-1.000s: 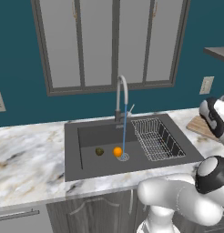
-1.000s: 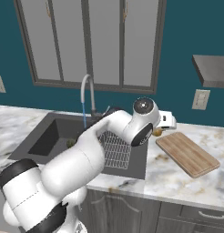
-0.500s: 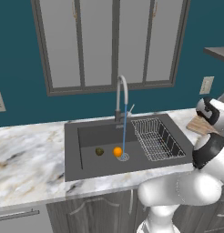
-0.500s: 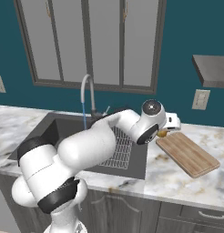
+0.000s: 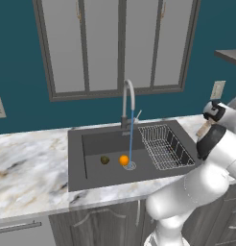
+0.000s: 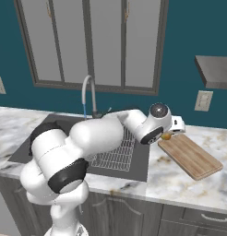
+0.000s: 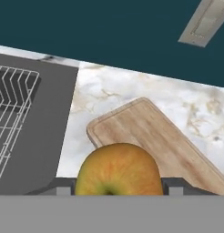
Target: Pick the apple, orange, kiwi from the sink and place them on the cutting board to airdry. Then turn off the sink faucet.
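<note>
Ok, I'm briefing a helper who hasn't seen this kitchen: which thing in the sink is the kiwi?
Start at the sink under the window and find the water stream from the faucet. Two fruits lie on the floor just left of it. The kiwi is the farther one, small and dark brownish-green, beside the bright orange.

L base cam behind-left, R base cam behind-right, both facing fwd/down, sharing sink [image 5: 91,158] [image 6: 140,161], hand cam close above board [image 7: 150,132]
</note>
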